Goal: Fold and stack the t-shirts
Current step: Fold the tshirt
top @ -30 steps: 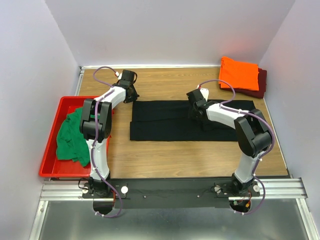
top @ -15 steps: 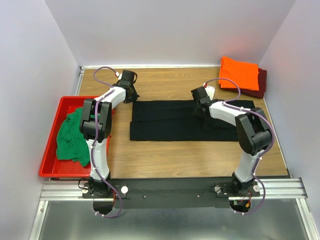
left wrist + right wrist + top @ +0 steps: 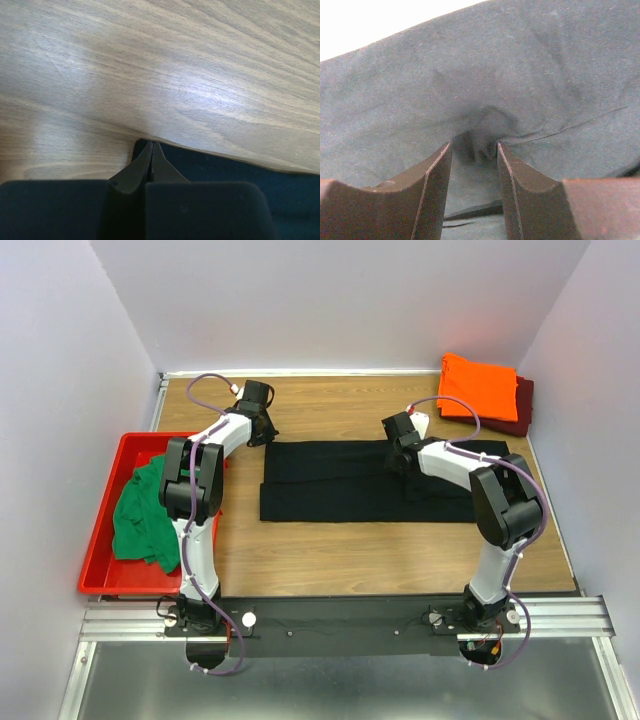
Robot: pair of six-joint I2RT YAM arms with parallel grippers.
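Observation:
A black t-shirt lies flat as a long folded strip across the middle of the table. My left gripper is shut, its tips resting at the strip's far left corner. Whether any cloth is pinched does not show. My right gripper stands open and is pressed down on the black cloth near the far edge, with a small pucker of fabric between its tips. An orange t-shirt lies folded on a maroon one at the back right. A green t-shirt is crumpled in the tray.
The red plastic tray sits along the table's left edge beside the left arm. Walls close in the table on the left, back and right. Bare wood shows in front of the black strip and behind it.
My right wrist has shifted slightly to the right and toward the shirt's far edge. The left arm and the shirts have not moved.

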